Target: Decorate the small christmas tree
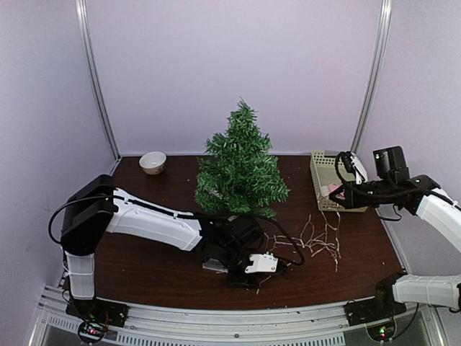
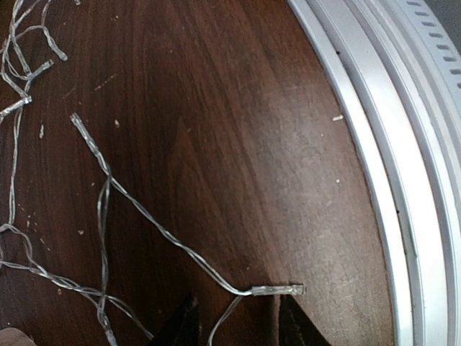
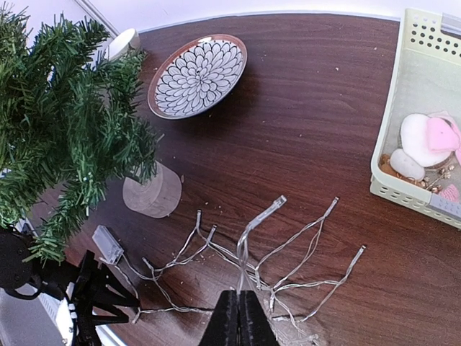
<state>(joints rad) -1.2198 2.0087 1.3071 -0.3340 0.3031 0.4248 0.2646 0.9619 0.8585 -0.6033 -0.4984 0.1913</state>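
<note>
Left gripper [image 2: 238, 321], lowered to the tabletop in front of the small christmas tree [image 1: 241, 169]: its two fingers stand apart, straddling but not pinching the LED tip [image 2: 277, 290] of one branch of the fairy-light string [image 1: 320, 236]. The stance suits closing on so thin a wire where it lies flat on the wood. Right gripper [image 3: 238, 297], raised to the right of the tree: fingers pressed together, with one strand of the same string rising into the fingertips. The strand is apparently pinched there, so that the tangle is lifted and spread rather than left bunched. The other strands fan over the dark table [image 1: 144, 274] in front and to the right of the tree. A small translucent box [image 3: 108, 244], probably the battery pack, rests near the tree's pale base [image 3: 153, 191]. The tree stands upright at the middle rear of the table, bare of ornament, so the decorating is judged barely begun. A pale green basket [image 3: 389, 191] of pink and white ornaments sits to the tree's right, likely within the right arm's reach. A patterned bowl [image 3: 198, 76] sits to the tree's left.
</note>
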